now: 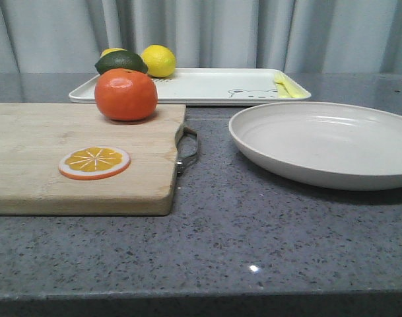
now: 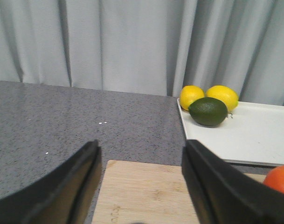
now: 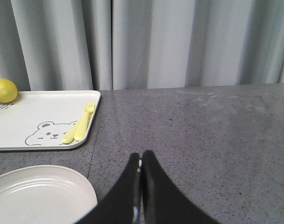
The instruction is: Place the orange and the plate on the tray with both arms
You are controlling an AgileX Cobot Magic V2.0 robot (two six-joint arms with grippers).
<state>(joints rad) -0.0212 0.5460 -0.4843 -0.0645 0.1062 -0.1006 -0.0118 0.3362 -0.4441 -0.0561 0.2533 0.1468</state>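
Note:
The orange (image 1: pixel 126 94) sits at the far end of a wooden cutting board (image 1: pixel 35 152). The off-white plate (image 1: pixel 326 142) lies on the counter to the right. The white tray (image 1: pixel 207 86) with a bear face lies behind both. No gripper shows in the front view. In the left wrist view my left gripper (image 2: pixel 141 149) is open and empty over the board's far left corner; the orange's edge (image 2: pixel 280 179) is off to its right. In the right wrist view my right gripper (image 3: pixel 141 156) is shut and empty above bare counter, with the plate (image 3: pixel 39 193) beside it.
An orange slice disc (image 1: pixel 94 162) lies on the board. Two lemons (image 1: pixel 159 60) and a green avocado (image 1: pixel 121 62) sit at the tray's left end, and a yellow fork (image 1: pixel 285 86) at its right end. A grey curtain hangs behind the counter.

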